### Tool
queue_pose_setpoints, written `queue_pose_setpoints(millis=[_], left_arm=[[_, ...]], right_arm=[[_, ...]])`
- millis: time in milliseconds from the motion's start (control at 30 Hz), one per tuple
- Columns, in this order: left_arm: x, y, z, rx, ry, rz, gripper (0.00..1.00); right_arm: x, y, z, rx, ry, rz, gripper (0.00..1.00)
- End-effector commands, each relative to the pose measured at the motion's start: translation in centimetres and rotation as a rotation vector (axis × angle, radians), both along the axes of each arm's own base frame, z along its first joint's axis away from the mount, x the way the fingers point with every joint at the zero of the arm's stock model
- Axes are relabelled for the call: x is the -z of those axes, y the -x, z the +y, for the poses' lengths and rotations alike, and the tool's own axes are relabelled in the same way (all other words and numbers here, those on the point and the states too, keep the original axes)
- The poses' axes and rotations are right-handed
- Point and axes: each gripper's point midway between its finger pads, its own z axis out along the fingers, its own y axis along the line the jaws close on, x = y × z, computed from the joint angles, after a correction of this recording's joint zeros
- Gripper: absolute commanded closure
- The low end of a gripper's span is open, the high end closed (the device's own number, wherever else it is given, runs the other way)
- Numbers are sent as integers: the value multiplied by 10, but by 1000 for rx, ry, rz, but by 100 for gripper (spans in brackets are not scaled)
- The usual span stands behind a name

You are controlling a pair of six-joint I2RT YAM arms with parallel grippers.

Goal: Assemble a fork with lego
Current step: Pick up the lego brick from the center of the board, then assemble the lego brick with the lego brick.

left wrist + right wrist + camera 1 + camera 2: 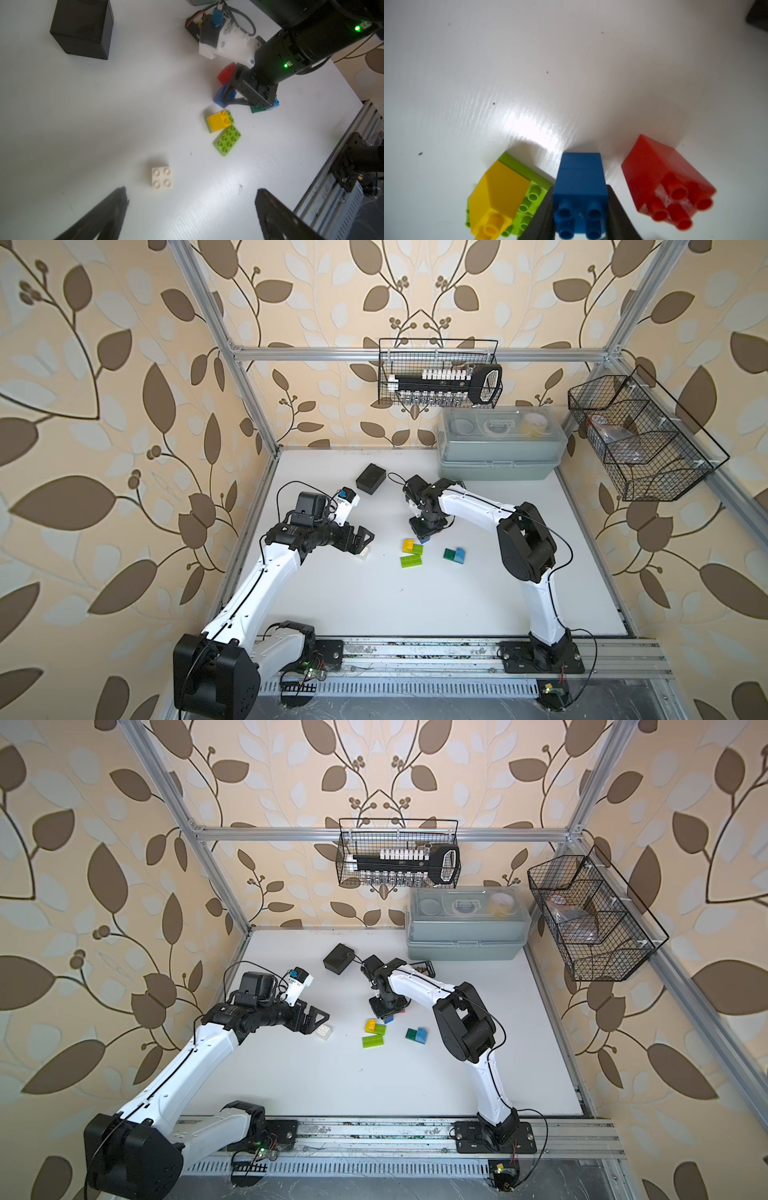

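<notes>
In both top views my right pincer (pixel 424 536) covers most of the blue brick (pixel 389 1019); in the left wrist view my left pincer (pixel 191 189) shows only blurred fingertips (pixel 118 199).

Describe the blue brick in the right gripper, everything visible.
The blue brick is a square, glossy plastic block, upright, four round studs on top. The right gripper is closing on it, black fingers at two opposite sides. Its base seems to rest on the white table. It stands between the yellow brick and the red brick, clear of the red one.
</notes>
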Motion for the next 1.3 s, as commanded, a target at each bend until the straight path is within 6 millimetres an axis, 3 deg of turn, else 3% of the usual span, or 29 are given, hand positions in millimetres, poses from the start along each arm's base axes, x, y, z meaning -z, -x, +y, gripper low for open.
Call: queue_pose_setpoints(millis=[0, 300, 467, 700, 933, 1267], left_arm=[[-7, 1, -1, 5, -1, -32, 1], [-24, -1, -2, 18, -1, -65, 1], [-32, 0, -5, 36, 10, -75, 1], [-38, 13, -26, 142, 23, -86, 1], [-29, 30, -54, 271, 13, -65, 1], [-19, 29, -74, 309, -3, -45, 1]], right_arm=[[-3, 0, 3, 4, -10, 11, 76], [-39, -2, 9, -79, -67, -59, 99], [-62, 2, 6, -159, -80, -105, 100], [-81, 20, -16, -300, -20, -131, 100], [-77, 47, -44, -483, 42, -135, 100], [-53, 64, -58, -637, 41, -102, 100]])
